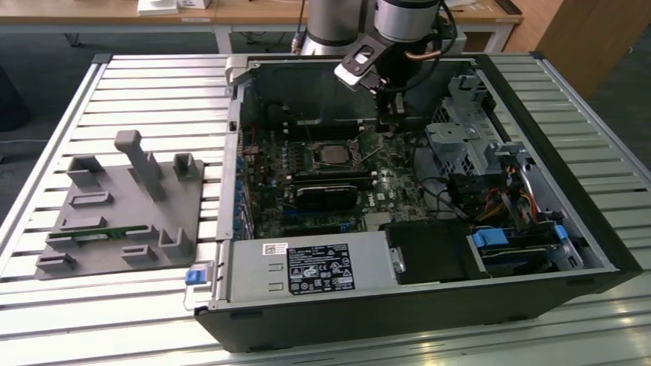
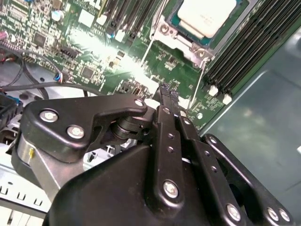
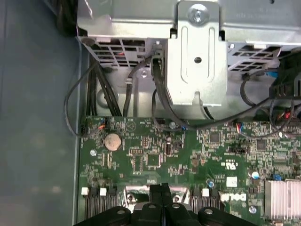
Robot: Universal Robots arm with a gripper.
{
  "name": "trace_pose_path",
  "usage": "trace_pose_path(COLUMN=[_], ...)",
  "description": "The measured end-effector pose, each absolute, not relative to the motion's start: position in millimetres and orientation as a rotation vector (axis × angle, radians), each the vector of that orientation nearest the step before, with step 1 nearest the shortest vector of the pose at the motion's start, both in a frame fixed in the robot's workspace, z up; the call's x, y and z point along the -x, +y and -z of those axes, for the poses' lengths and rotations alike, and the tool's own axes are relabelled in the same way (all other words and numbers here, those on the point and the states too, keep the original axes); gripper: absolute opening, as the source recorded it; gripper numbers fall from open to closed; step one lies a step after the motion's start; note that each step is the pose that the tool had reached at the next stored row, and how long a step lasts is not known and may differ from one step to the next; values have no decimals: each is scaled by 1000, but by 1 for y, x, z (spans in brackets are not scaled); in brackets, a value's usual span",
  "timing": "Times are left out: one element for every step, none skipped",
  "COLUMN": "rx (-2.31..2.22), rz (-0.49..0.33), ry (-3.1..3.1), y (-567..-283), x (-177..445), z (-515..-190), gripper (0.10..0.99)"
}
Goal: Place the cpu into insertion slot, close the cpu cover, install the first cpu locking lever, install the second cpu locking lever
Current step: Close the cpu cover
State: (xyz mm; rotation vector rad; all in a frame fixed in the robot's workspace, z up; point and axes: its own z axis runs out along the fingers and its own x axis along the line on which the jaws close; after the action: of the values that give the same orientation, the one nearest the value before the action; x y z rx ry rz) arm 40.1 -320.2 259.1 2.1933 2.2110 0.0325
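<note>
– Inside the open computer case (image 1: 407,320), which sits toward the worktop's (image 1: 152,69) edge on the exterior view's right: where's the claw?
– Claw (image 2: 168,92) is low over the motherboard (image 3: 155,155), near the insertion slot (image 1: 313,154). Fingers pressed together, nothing between them.
– cpu?
– cpu (image 2: 207,16) lies flat in the slot, silver top up. cpu cover (image 2: 182,39) looks folded down around it, not certain.
– Levers?
– Two thin wire ones. Near lever (image 2: 200,80) runs from a slot corner out toward the claw tips, free end just beside them. Contact: can't tell. Other lever (image 2: 146,49) is on the opposite side of the slot, apart from the claw. Both look unlatched to me, poking out past the slot.
– Step in hand?
– My read: first locking lever, the near one.
– How to do it well?
– Judgement only. Use the shut fingers as one pusher. Bear on the wire close to its free end. Press down and slightly sideways so it tucks under its catch. The wire looks thin and springy and will likely skid off the tips, so go slow and square. Stay off the memory slots (image 2: 237,56) and the cables (image 3: 157,89). The cover should sit flat first, else the chip gets loaded unevenly.
</note>
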Motion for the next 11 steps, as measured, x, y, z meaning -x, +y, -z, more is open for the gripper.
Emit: trace_pose_path(rx=[-2193, -2193, -2193, -2193, -2193, -2193, -2192, -2191, -2191, -2190, -2190], rz=[-33, -33, -32, -32, -32, -31, -30, -28, -27, -26, -26], ry=[2211, 2211, 2211, 2211, 2211, 2211, 2210, 2210, 2209, 2209, 2209], y=[-320, -320, -320, -319, -319, -318, -318, -317, -317, -316, -315], x=[-41, -43, -44, -45, -46, -47, -48, -48, -49, -49, -50], z=[-259, -259, -258, -258, -258, -258, -258, -258, -257, -257, -257], gripper=[122, 122, 122, 122, 122, 122, 122, 122, 122, 122, 122])
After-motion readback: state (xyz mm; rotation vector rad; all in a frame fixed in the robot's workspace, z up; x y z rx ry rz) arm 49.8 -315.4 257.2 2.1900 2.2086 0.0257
